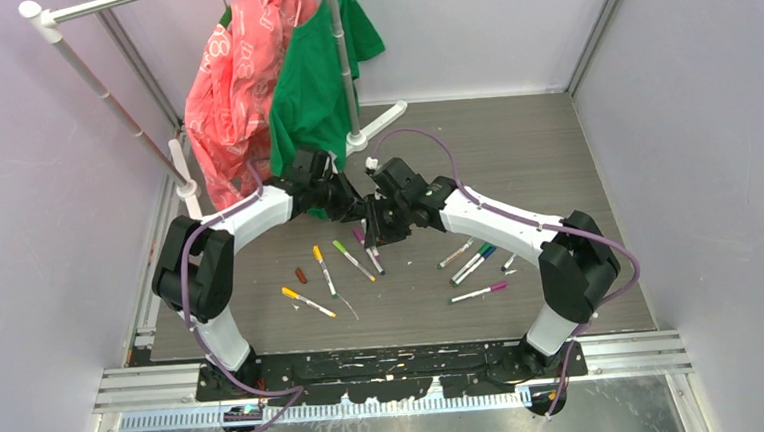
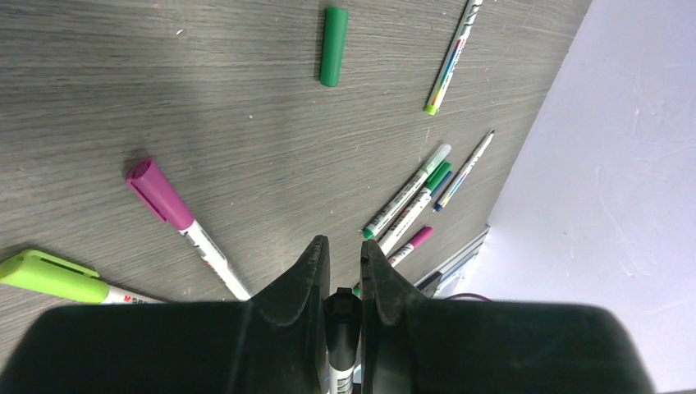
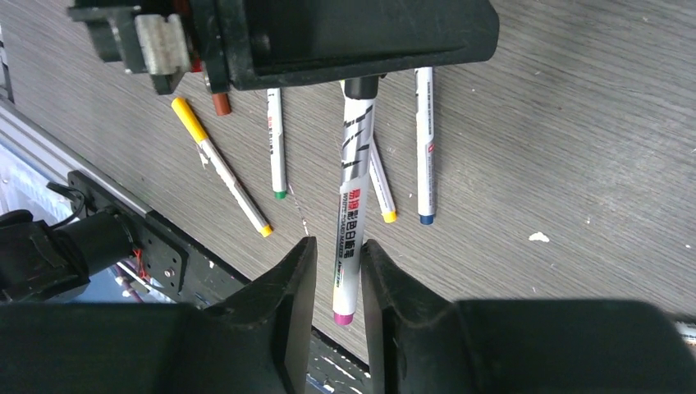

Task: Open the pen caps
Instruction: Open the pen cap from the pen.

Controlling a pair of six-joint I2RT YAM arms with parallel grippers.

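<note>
My left gripper point(image 2: 341, 246) is shut on one of the pens, whose black end point(image 2: 341, 308) shows between its jaws. In the right wrist view that pen point(image 3: 353, 189) hangs from the left gripper point(image 3: 353, 41) above the table. It has a white printed barrel and a magenta tail. The tail sits between the jaws of my right gripper point(image 3: 335, 246), which is open, with a gap on the left side. Both grippers meet at mid-table point(image 1: 366, 215). A loose green pen cap point(image 2: 332, 45) and a brown one point(image 1: 300, 275) lie on the table.
More pens lie on the grey table: a magenta-capped one point(image 2: 164, 197), a lime-capped one point(image 2: 49, 275), a yellow one point(image 1: 308, 302) and a group at the right point(image 1: 471, 261). Behind the arms a white rack point(image 1: 349, 68) holds a red and a green shirt.
</note>
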